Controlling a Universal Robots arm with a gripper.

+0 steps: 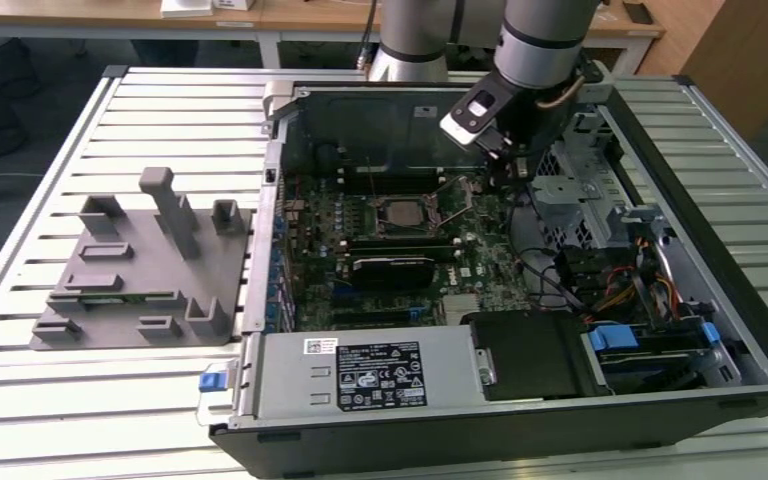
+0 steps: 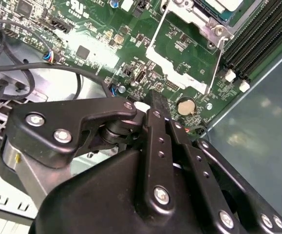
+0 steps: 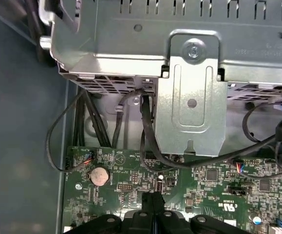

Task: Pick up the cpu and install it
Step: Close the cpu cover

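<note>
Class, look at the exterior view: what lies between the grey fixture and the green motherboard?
In the exterior view, the computer case's upright metal side wall stands between the grey fixture and the motherboard.

PC case (image 1: 704,300) on table (image 1: 37,130); fixture (image 1: 131,270) at exterior view's left of case; mobo (image 1: 398,250) inside.
</note>
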